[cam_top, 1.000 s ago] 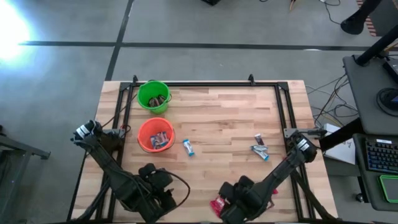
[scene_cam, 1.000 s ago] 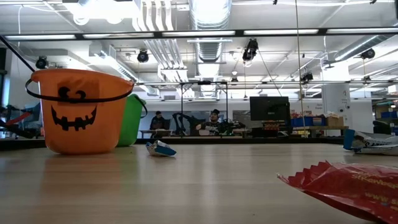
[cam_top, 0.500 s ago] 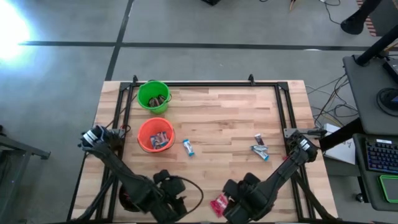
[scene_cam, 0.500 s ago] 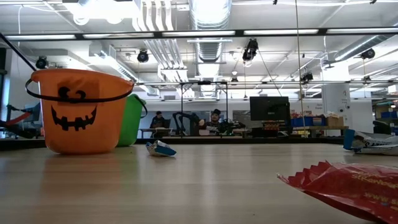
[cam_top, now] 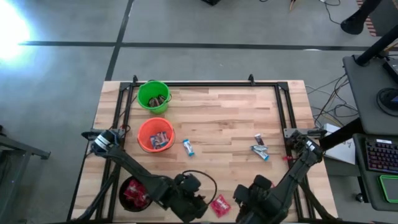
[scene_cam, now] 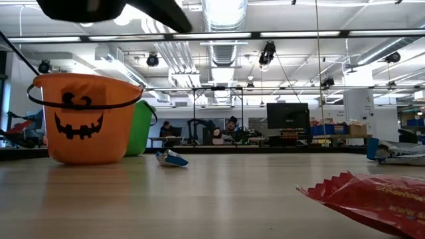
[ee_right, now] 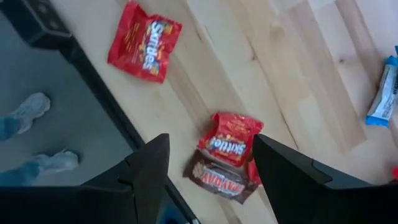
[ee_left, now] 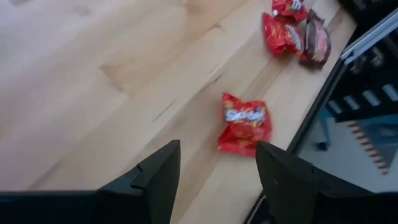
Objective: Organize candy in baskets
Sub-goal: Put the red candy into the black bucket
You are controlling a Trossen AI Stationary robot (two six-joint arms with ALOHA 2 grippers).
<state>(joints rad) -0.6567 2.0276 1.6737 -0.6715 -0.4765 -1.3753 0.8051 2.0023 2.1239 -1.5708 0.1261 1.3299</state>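
Candy lies scattered over the pale butcher-block bench (cam_top: 224, 118), some of it already in buckets. The left end effector (ee_left: 214, 171) hangs low over the near edge with its fingers spread wide and nothing between them; just ahead of it a red Skittles packet (ee_left: 244, 123) lies flat on the wood, and farther along the same edge sit two more red packets (ee_left: 283, 25) and a dark brown bar (ee_left: 316, 38). The right end effector (ee_right: 208, 171) hovers close by over the same near strip, fingers also wide apart and empty, with a red Skittles packet (ee_right: 231, 138) and a brown Milky Way bar (ee_right: 219, 182) touching each other just beyond it, another red packet (ee_right: 144, 42) well apart, and a blue-and-white bar (ee_right: 382, 92) out toward the middle of the bench.

From above, the green bucket (cam_top: 153, 96) stands at the far left corner with brown sweets inside, the orange bucket (cam_top: 155, 135) just nearer with a few wrappers in it, and a black bucket (cam_top: 133, 193) holding red packets sits by the left arm. A blue-and-white sweet (cam_top: 188, 147) lies beside the orange bucket; two more (cam_top: 260, 148) lie toward the right rail.

A black metal frame (cam_top: 205, 83) borders the bench. Around it is grey concrete floor (cam_top: 62, 74) marked with dark lines. At table height the orange bucket shows a jack-o'-lantern face (scene_cam: 80, 119), and behind it is an open workshop with ceiling ducts (scene_cam: 222, 20), strip lights, a monitor (scene_cam: 287, 115) and people seated in the distance (scene_cam: 231, 129).
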